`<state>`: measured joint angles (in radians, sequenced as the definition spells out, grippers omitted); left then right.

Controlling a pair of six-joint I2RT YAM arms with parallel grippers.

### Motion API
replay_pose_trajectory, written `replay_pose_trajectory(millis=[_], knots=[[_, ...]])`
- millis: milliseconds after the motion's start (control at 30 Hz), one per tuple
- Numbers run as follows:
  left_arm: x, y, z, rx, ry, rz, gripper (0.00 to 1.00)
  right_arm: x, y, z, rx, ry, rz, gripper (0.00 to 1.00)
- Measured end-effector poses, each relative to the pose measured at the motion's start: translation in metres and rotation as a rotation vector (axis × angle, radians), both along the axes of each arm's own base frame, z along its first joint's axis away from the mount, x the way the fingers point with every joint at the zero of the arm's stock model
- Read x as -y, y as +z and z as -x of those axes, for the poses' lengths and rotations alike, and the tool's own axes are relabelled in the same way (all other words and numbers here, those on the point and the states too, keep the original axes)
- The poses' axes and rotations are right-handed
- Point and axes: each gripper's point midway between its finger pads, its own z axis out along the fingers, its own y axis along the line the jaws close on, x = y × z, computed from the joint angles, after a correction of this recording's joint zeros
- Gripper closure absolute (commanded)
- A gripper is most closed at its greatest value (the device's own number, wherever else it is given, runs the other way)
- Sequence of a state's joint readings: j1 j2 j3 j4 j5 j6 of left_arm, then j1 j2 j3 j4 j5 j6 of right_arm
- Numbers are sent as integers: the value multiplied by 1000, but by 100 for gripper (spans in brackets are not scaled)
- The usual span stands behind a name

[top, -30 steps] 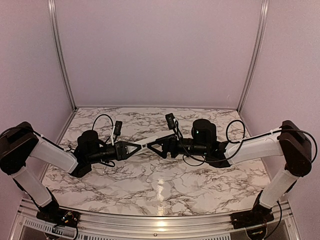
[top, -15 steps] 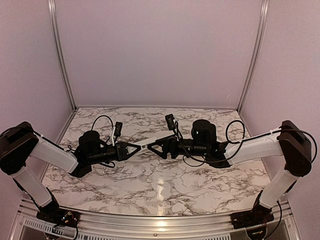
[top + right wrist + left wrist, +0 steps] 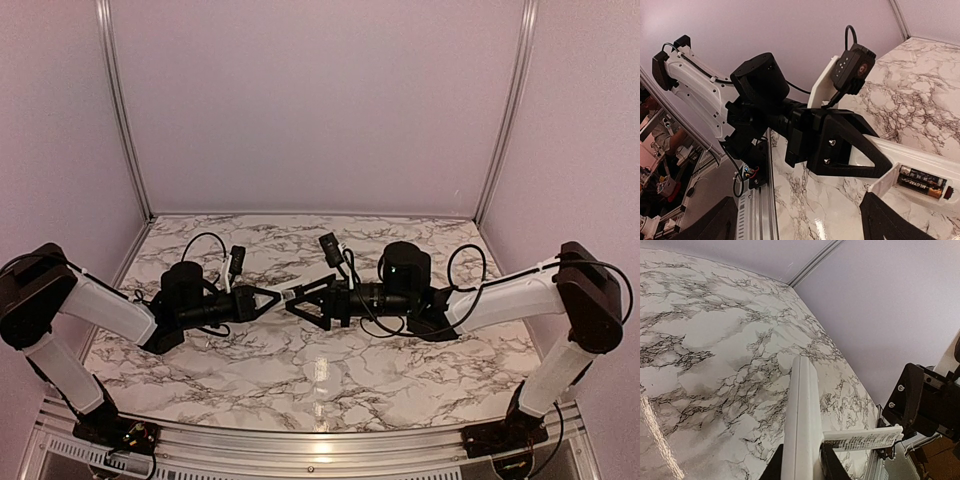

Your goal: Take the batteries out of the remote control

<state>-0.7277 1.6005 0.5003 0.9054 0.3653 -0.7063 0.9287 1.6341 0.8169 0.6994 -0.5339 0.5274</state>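
The left gripper (image 3: 271,298) reached in from the bench's (image 3: 330,385) left edge, its jaws pinching one end of the remote control (image 3: 800,420) and holding it in the air above the middle of the marble-patterned bench. In the left wrist view the slim white bar ran straight out from between the two dark fingers (image 3: 832,466), seen edge-on, and a thin pale strip with small print (image 3: 862,438) jutted from beside it toward the right. The right wrist view looked at the other face of the remote, where the open compartment near its held end showed the two batteries (image 3: 920,183) lying side by side inside it, dark with gold-coloured ends. The cover was off that recess. The right gripper (image 3: 297,300) came in from the bench's right edge to meet the remote near its held end, its jaws spread wide, the bar running behind the upper finger in the overhead view. Whether either of those fingers touched the remote could not be told. The two grippers stood tip to tip, nearly level with each other.
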Motion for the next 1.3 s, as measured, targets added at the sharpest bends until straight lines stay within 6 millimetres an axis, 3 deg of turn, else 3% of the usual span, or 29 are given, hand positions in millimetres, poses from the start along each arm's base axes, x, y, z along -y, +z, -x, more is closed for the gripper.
replay_pose_trajectory(millis=[800, 1300], knots=[[0, -1, -1, 9, 2, -12, 100, -3, -2, 3, -3, 20, -2, 16], [-6, -9, -9, 12, 54, -53, 100, -3, -25, -4, -45, -21, 62, 17]])
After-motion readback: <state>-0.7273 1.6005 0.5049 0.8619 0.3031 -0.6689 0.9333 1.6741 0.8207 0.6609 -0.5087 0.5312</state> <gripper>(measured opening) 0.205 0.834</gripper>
